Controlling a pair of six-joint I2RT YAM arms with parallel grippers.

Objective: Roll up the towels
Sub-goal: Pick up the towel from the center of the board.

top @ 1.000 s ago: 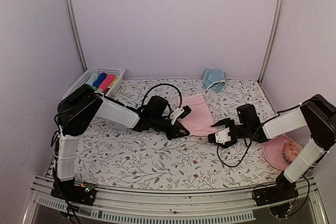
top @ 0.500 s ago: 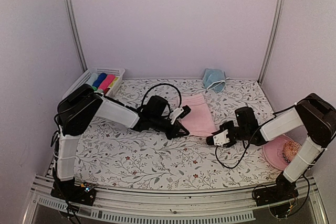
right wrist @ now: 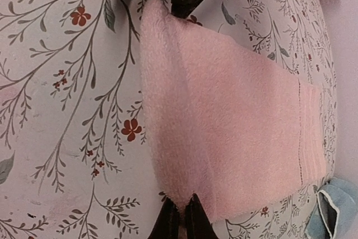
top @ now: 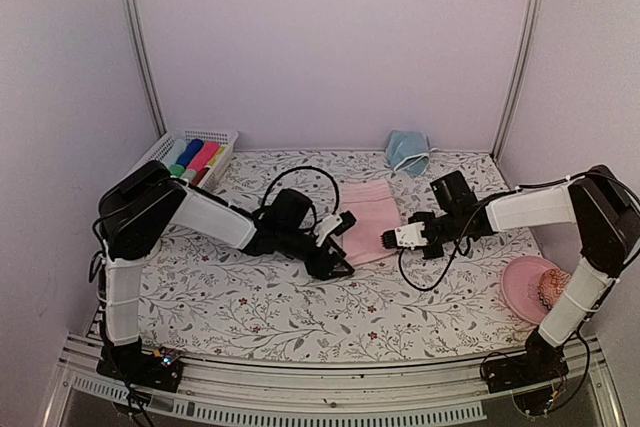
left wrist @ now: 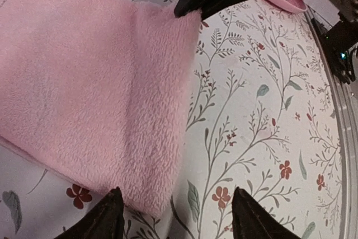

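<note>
Right tool (right wrist: 180, 219) pinched shut on pink towel (right wrist: 224, 116) edge, likely to start rolling; left tool (left wrist: 179, 219) open astride its corner, holding nothing

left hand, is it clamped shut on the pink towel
No, the left hand is open, its fingertips set apart with a corner of the pink towel lying between them.

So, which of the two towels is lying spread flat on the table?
The pink towel: it lies open and flat. The light blue towel, farther back, is bunched into a heap.
</note>
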